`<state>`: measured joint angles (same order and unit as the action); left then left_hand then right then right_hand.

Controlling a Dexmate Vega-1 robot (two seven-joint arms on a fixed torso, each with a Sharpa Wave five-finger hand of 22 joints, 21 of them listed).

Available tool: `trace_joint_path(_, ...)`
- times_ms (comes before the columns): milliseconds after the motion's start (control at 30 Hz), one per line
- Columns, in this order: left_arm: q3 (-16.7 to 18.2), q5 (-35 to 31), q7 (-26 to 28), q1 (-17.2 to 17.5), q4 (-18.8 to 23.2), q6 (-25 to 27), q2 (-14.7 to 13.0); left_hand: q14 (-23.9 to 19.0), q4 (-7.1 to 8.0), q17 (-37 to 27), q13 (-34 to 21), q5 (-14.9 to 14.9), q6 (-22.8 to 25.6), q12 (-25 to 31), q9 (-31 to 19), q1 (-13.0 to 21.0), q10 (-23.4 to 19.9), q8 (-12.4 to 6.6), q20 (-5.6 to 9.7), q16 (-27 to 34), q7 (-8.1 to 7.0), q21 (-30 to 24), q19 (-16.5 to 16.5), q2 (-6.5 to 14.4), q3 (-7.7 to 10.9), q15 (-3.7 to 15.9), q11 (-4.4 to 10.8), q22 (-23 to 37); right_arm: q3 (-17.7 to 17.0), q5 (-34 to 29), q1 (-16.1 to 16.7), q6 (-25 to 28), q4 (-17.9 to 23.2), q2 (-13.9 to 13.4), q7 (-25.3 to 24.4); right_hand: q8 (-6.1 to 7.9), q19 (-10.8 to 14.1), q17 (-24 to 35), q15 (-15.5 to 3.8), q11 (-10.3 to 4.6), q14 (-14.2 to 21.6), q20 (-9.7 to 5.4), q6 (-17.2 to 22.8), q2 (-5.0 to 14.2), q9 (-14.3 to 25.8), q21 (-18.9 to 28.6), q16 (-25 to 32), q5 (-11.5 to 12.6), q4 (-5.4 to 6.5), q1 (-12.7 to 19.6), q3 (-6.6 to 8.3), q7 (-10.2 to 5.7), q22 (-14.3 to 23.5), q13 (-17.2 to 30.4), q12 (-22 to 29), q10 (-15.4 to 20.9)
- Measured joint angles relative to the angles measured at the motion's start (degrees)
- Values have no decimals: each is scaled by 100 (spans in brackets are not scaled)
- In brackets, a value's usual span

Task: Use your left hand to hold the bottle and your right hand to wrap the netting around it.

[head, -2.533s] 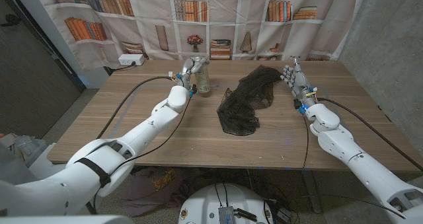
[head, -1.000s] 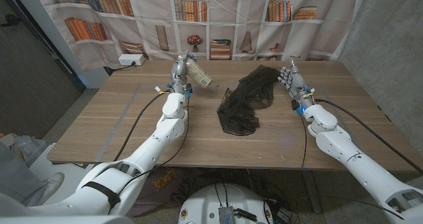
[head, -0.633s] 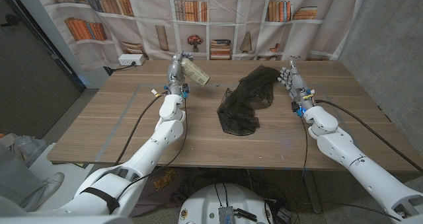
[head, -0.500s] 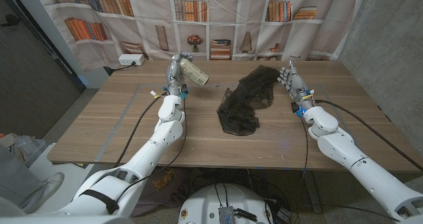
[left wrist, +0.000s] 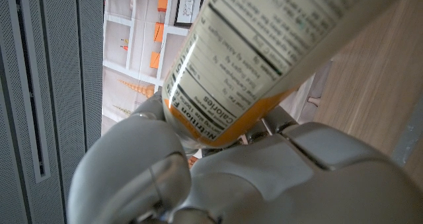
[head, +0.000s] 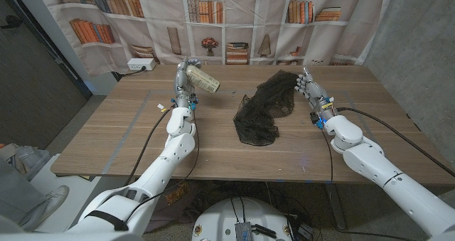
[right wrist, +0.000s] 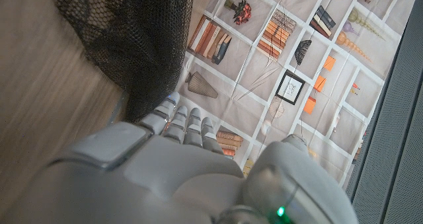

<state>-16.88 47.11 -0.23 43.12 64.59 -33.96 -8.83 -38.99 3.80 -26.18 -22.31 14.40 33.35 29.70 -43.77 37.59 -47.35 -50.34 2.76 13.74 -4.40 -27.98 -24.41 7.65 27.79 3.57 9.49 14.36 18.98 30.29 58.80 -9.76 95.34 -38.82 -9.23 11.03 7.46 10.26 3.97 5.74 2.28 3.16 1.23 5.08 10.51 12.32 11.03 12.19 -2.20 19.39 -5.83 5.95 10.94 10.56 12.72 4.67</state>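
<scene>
My left hand (head: 186,72) grips the bottle (head: 202,79) tilted above the table (head: 142,141), left of the netting (head: 260,107) (a dark heap). My right hand (head: 308,84), fingers apart, stands beside the netting, holding nothing.

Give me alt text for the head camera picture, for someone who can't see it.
The robot's left hand holds a labelled bottle tilted on its side above the far left of a wooden table. A heap of dark netting lies mid-table, and the right hand stands at its far right edge, fingers up. A bookshelf-print backdrop hangs behind.
</scene>
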Motion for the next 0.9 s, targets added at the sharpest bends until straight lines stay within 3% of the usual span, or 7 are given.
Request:
trace_joint_path(133,89,116,-143,21,-91,-103,69,0,0,-27,0,0,0,0,14,0,-41,-13,-21,0,0,-22,21,0,0,0,-41,0,20,-161,56,202,206,-86,-137,24,-117,0,107,-25,-106,117,12,-37,21,0,-23,-44,-79,110,20,11,15,11,142,354)
trace_joint_path(267,157,221,-292,54,-132,-237,108,11,1,-28,0,0,-24,0,26,0,-10,-13,-21,-11,24,-43,21,0,0,6,-72,0,31,-256,114,332,400,-183,-204,24,-126,29,106,-75,-106,126,43,-30,30,0,-23,-44,-129,163,7,40,14,26,191,539)
trace_joint_path(467,289,428,-551,107,-193,-411,178,54,1,-27,0,0,-32,0,26,0,10,-13,-11,-43,32,-43,72,0,0,10,-91,-2,35,-377,201,467,635,-310,-249,24,-126,29,106,-124,-106,126,70,-9,30,0,-23,-44,-170,228,49,8,20,26,186,490)
trace_joint_path(667,410,678,-932,92,-342,-521,263,54,2,-53,-4,0,-33,0,52,0,31,-13,-11,-43,33,-64,72,0,0,10,-112,-27,62,-582,248,550,788,-413,-271,24,-127,56,-14,-370,-171,127,-2,16,29,0,-23,-44,-231,359,110,-248,61,52,121,239)
trace_joint_path(900,543,1060,-1596,28,-474,-564,383,84,32,-53,-17,-22,-34,0,76,0,54,-12,-42,-88,34,-74,102,0,30,-20,-91,-26,122,-847,289,668,991,-572,-275,24,-62,56,-60,-375,-125,62,-2,12,29,13,-23,-44,-255,423,134,-249,68,80,121,244)
